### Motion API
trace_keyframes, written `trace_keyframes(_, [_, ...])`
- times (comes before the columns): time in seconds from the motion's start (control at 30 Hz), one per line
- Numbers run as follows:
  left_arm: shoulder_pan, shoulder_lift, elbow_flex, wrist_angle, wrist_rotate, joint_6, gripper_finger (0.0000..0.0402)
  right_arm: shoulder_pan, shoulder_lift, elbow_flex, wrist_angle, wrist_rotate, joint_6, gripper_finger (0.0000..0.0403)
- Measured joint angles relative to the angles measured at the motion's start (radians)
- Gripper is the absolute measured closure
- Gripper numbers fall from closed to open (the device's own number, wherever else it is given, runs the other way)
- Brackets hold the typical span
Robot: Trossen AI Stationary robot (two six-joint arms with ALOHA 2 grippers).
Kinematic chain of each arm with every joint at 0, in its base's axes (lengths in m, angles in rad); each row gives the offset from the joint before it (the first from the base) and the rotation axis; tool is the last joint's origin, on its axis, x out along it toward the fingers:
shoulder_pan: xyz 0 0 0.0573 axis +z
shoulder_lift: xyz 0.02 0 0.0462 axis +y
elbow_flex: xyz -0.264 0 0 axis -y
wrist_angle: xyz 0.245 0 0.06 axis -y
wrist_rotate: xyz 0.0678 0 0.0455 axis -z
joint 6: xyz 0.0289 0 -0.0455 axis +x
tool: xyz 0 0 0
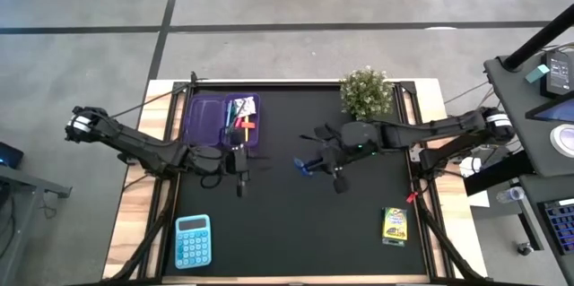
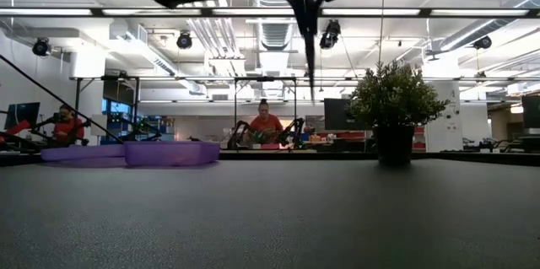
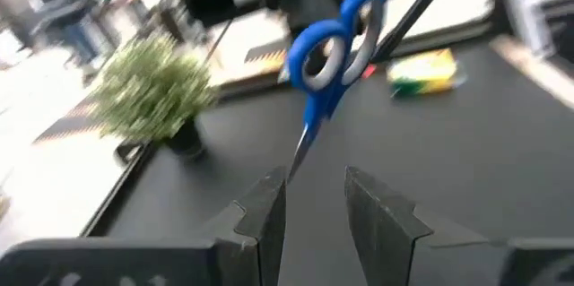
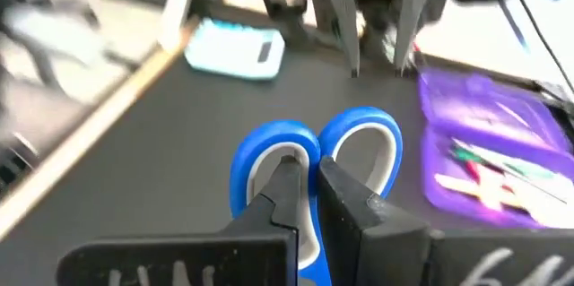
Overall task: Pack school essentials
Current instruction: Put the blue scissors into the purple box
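Right fingers [image 4: 305, 187] clamped on blue-handled scissors [image 4: 359, 147] above table, left fingers [image 3: 314, 201] parted, empty

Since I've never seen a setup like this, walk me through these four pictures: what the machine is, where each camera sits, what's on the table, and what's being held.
Two dark robot arms work at a black table. One picture looks straight down, one looks level across the tabletop, and one camera rides on each wrist. The right gripper is shut on the blue-handled scissors, lifted off the table, blades hanging down in the level view. The left gripper is open and empty beside the purple case, which already holds pens. Also on the table: a blue calculator, a yellow-green crayon box and a small potted plant. People sit in the room behind.
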Motion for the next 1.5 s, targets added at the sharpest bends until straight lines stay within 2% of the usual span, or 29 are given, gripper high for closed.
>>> trace_keyframes(0.17, [0.023,0.008,-0.059,0.224,0.102,0.033,0.0289,0.0,-0.029,-0.139,0.338,-0.105,0.076,0.0391])
trace_keyframes(0.37, [0.07,0.051,-0.08,0.323,0.224,0.018,0.023,0.0,0.006,-0.21,0.589,-0.136,0.075,0.039])
trace_keyframes(0.5, [0.096,0.127,-0.08,0.401,0.245,0.042,0.0201,0.0,0.037,-0.208,0.644,-0.138,0.05,0.039])
trace_keyframes(0.63, [0.13,0.213,-0.069,0.497,0.256,0.045,0.0196,0.0,0.063,-0.179,0.644,-0.184,0.048,0.039])
trace_keyframes(0.7, [0.148,0.251,-0.067,0.544,0.325,0.044,0.0196,0.0,0.07,-0.169,0.64,-0.186,0.041,0.039])
trace_keyframes(0.83, [0.169,0.311,-0.064,0.634,0.555,0.043,0.0196,0.0,0.083,-0.16,0.635,-0.19,0.015,0.039])
trace_keyframes(1.07, [0.182,0.34,-0.064,0.638,0.624,0.043,0.0197,0.0,0.093,-0.145,0.625,-0.185,-0.029,0.039])
trace_keyframes(1.17, [0.182,0.339,-0.064,0.646,0.635,0.049,0.0211,-0.002,0.091,-0.145,0.62,-0.188,-0.04,0.039])
trace_keyframes(1.23, [0.183,0.335,-0.064,0.64,0.634,0.051,0.0235,-0.003,0.091,-0.145,0.616,-0.188,-0.048,0.039])
trace_keyframes(1.47, [0.206,0.334,-0.064,0.639,0.642,0.05,0.0374,-0.008,0.092,-0.145,0.614,-0.184,-0.044,0.0382])
trace_keyframes(1.5, [0.21,0.334,-0.064,0.637,0.649,0.046,0.0384,-0.009,0.091,-0.145,0.615,-0.182,-0.038,0.0375])
